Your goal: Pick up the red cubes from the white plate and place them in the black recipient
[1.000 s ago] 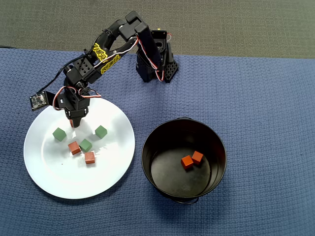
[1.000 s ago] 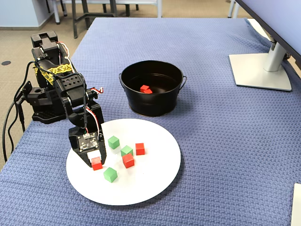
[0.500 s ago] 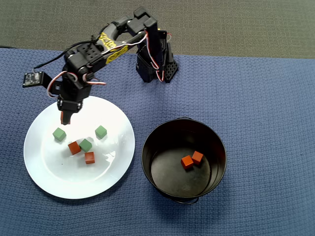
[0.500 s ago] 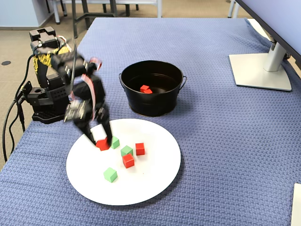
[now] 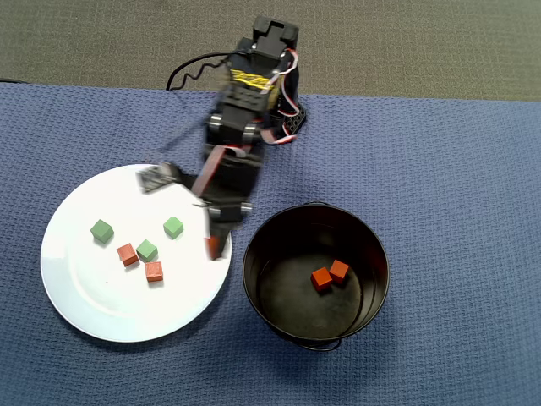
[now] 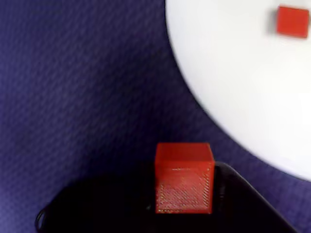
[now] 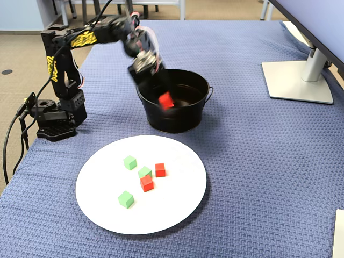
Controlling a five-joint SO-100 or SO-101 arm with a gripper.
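Note:
My gripper [image 5: 214,245] is shut on a red cube [image 5: 212,247] and holds it over the right edge of the white plate [image 5: 93,296], just left of the black pot [image 5: 246,269]. In the wrist view the held cube [image 6: 184,177] sits between the dark jaws above the blue cloth, with the plate [image 6: 243,87] to the upper right. In the fixed view the held cube [image 7: 166,100] hangs at the pot's near rim [image 7: 177,122]. Two red cubes [image 5: 128,254] [image 5: 154,271] lie on the plate. Two more [image 5: 320,278] [image 5: 339,270] lie inside the pot.
Three green cubes [image 5: 102,230] [image 5: 173,227] [image 5: 147,249] lie on the plate beside the red ones. The arm's base [image 7: 54,118] with cables stands at the cloth's left edge in the fixed view. A monitor stand [image 7: 298,80] is at the far right.

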